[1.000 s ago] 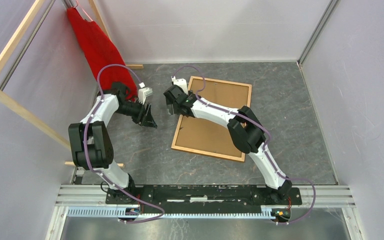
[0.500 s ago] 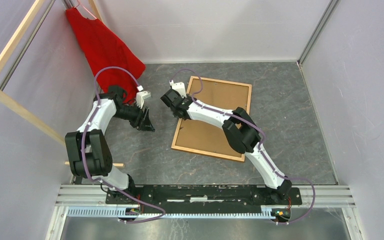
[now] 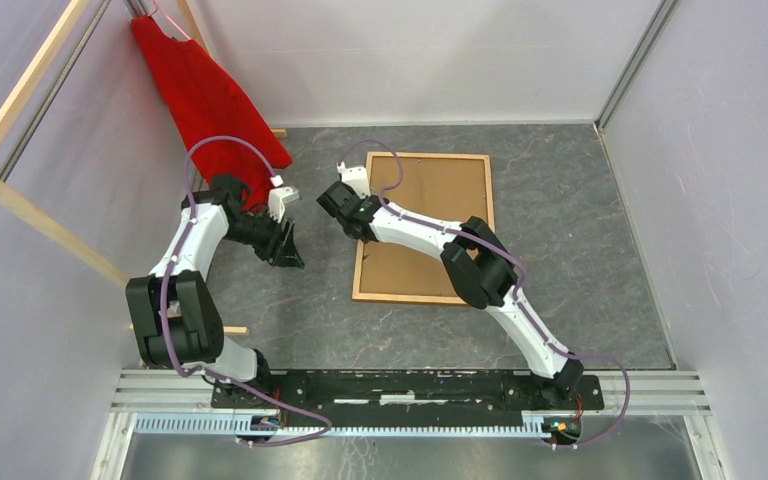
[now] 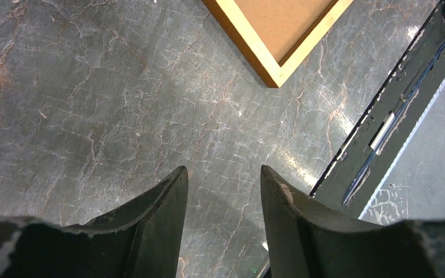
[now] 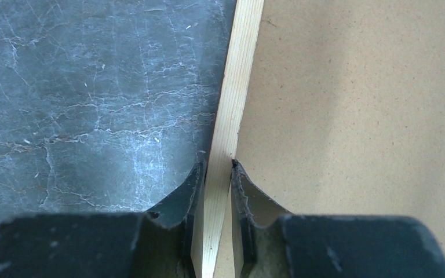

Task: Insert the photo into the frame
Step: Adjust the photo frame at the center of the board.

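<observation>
From above, the frame [image 3: 440, 200] lies flat on the grey marbled worktop [image 3: 580, 230], brown board back facing up. The right arm [image 3: 480, 270] reaches across the frame's near right part and middle, and the right jaws sit on its left rail, a little above the rail's middle. How they stand cannot be told from here. The left arm [image 3: 195, 235] holds the left jaws over bare worktop, apart from the frame, which lies off to their right. A red cloth [image 3: 205, 95] hangs behind them from a wooden slat rack [image 3: 20, 100].

In the left wrist view, the left jaws are spread with only worktop [image 4: 92, 87] between the two dark fingers [image 4: 156, 214]. A corner of the frame [image 4: 242, 35] lies ahead of them and slightly right, well clear of the tips.

In the right wrist view, the right jaws are pinching the pale wooden rail of the frame [image 5: 237, 69]. One finger [image 5: 179, 197] is against the rail's outer edge on the worktop [image 5: 92, 87] side. The other finger [image 5: 249, 197] is against the inner edge, over the brown board [image 5: 371, 116].
</observation>
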